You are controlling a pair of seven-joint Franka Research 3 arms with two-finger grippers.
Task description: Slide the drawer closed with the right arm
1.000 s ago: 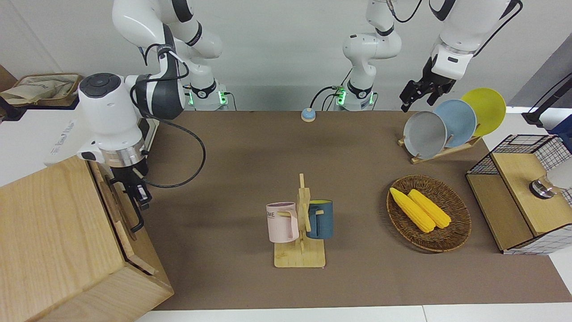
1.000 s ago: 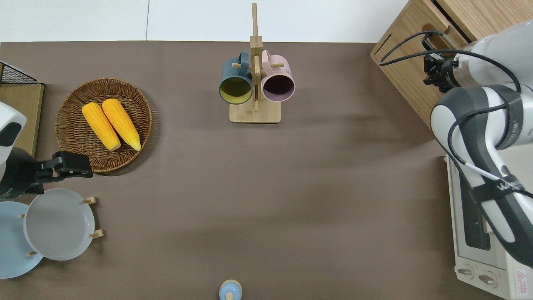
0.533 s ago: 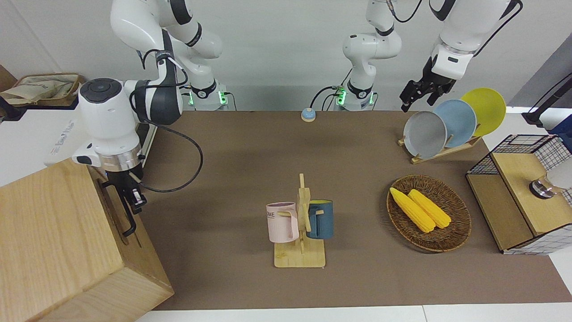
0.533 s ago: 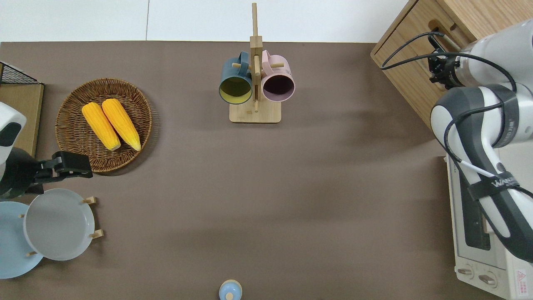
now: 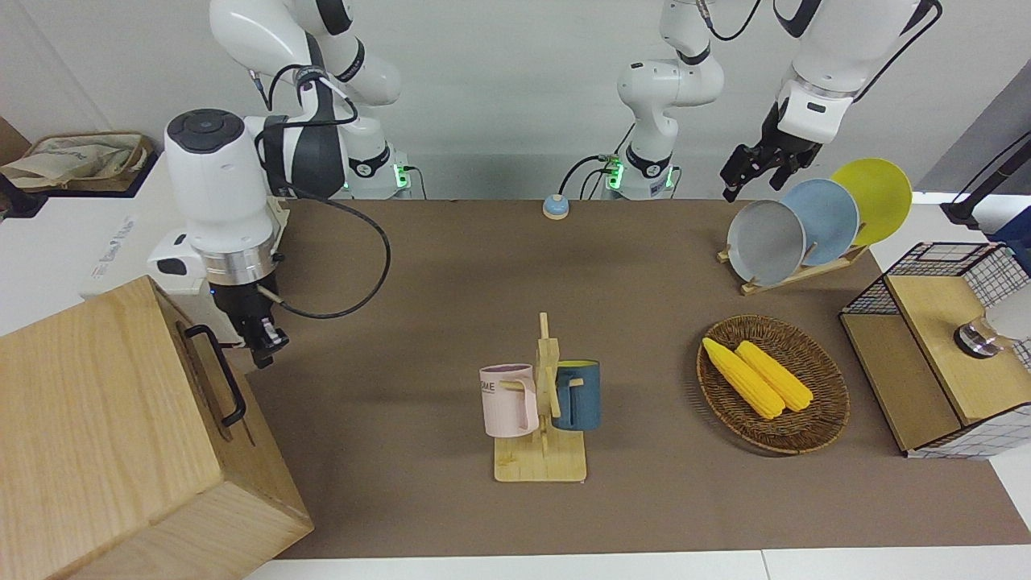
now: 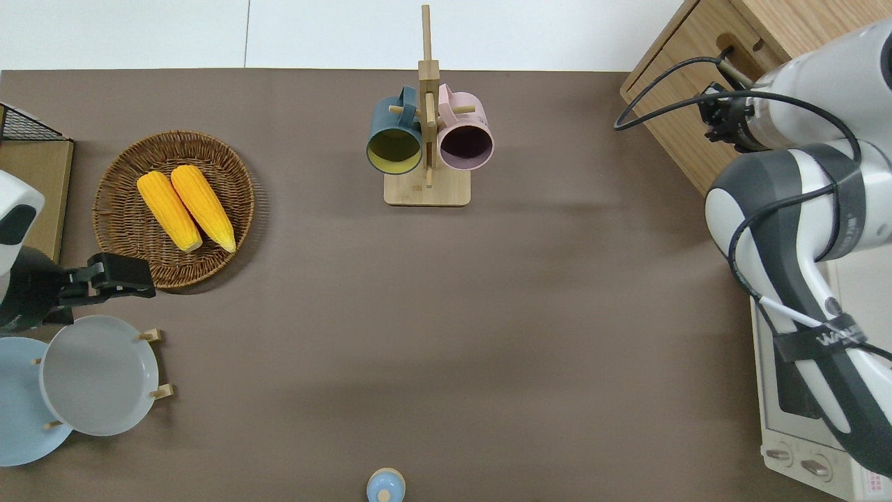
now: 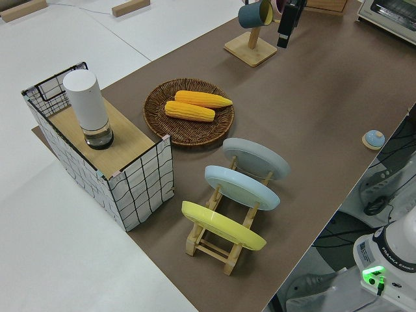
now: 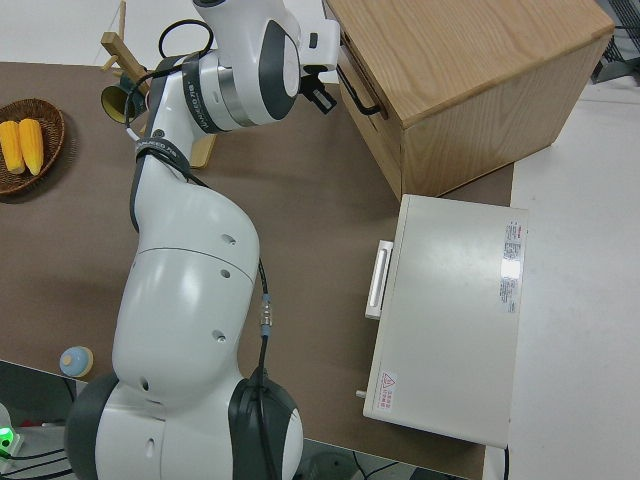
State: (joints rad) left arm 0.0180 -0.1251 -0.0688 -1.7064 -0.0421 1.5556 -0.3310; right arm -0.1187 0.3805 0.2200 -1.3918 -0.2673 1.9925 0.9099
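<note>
The big pale-wood box sits at the right arm's end of the table, farther from the robots than the white toaster oven. Its drawer looks flush with the box front, so the closing appears done. The black loop handle runs along that front panel. The right gripper hangs just beside the handle's robot-ward end, apart from it, toward the table's middle; its fingers are nearly closed; whether they are starting to open cannot be told. The left arm is parked.
</note>
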